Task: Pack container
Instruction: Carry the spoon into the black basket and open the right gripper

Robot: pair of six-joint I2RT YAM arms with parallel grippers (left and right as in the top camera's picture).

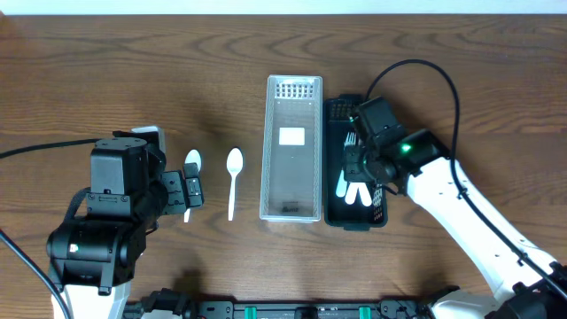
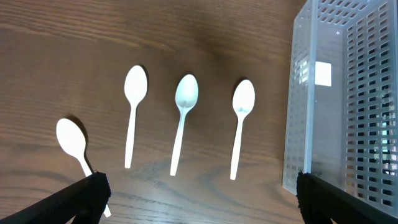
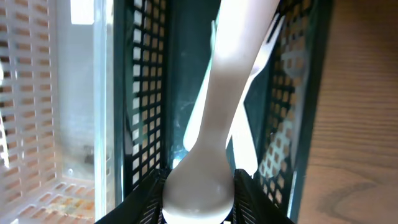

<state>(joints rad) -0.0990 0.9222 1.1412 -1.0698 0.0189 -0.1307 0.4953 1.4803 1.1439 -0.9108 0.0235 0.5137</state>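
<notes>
A clear perforated container (image 1: 292, 91) stands at the table's middle, and a black perforated container (image 1: 334, 120) stands against its right side. My right gripper (image 1: 359, 173) hangs over the black one, shut on the bowl of a white spoon (image 3: 219, 124) whose handle points up toward the wrist camera. White forks (image 3: 273, 37) lie under it. My left gripper (image 2: 199, 199) is open and empty above the wood, with several white spoons (image 2: 183, 118) lying ahead of it, left of the clear container (image 2: 348, 112). In the overhead view my left gripper (image 1: 190, 190) covers part of them.
Two spoons (image 1: 234, 177) show on the bare wood between the left arm and the clear container. A white label (image 1: 292, 136) lies on the clear container's floor. Black cables run from both arms across the table.
</notes>
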